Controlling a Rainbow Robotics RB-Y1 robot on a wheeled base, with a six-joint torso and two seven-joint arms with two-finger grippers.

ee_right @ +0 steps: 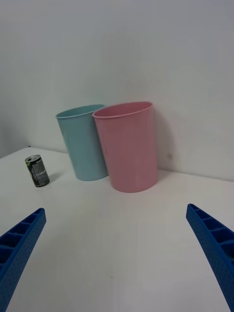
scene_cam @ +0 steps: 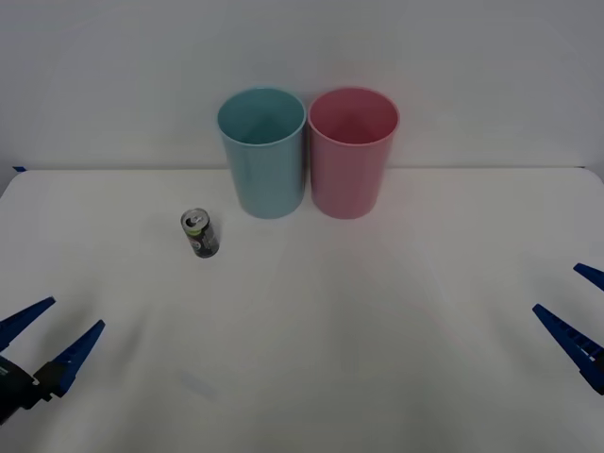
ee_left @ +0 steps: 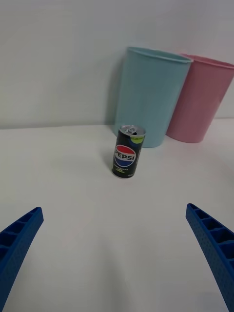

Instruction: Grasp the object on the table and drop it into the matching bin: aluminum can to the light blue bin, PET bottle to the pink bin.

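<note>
A small dark aluminum can (scene_cam: 200, 234) with a silver top stands upright on the white table (scene_cam: 311, 359), left of and a little nearer than the light blue bin (scene_cam: 262, 152). The pink bin (scene_cam: 352, 152) stands touching the blue one on its right. My left gripper (scene_cam: 49, 335) is open near the front left corner, well short of the can (ee_left: 127, 158), which faces it with a Pepsi label. Over at the table's right edge, my right gripper (scene_cam: 578, 311) is open with nothing in it, far from the can (ee_right: 37, 171) and both bins (ee_right: 83, 141) (ee_right: 127, 145).
A plain white wall (scene_cam: 472, 66) rises directly behind the bins at the table's far edge. Bare tabletop lies between the grippers and the can.
</note>
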